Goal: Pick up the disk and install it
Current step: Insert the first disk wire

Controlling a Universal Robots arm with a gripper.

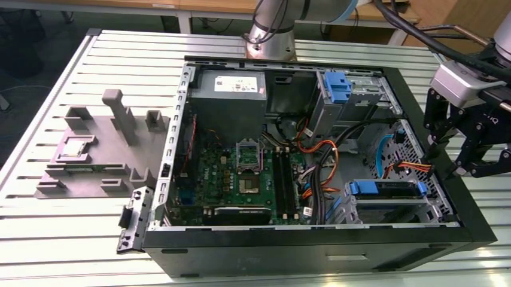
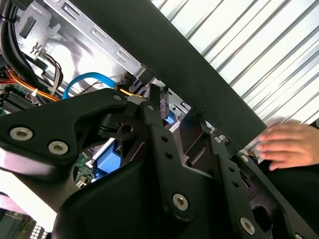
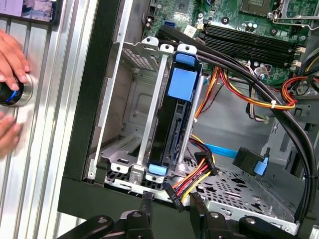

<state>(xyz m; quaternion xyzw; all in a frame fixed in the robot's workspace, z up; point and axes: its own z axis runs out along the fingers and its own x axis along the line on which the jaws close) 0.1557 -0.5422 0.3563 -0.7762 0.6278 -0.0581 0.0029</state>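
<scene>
Currently the end effector [image 1: 461, 156] hangs over the edge of the open computer case [image 1: 319, 245] on the exterior view's right, its black fingers [image 3: 144, 206] spread apart and holding nothing. In the first wrist view the fingertips sit just above the case's black wall, close to the metal drive cage [image 3: 134, 104]. The disk [image 3: 174, 119] stands on edge in that cage, framed by its blue carrier, with a blue tab at each end; in the exterior view it appears as a blue-topped unit [image 1: 386, 190] in the cage at the near corner of the case. Red, yellow and orange cables [image 3: 197, 172] run beside it. A green motherboard [image 1: 239, 173] lies on the case floor. A person's hand [image 3: 12, 62] rests on the slatted metal surface [image 1: 72, 239] beside the case, touching a round knob [image 3: 15, 92].
</scene>
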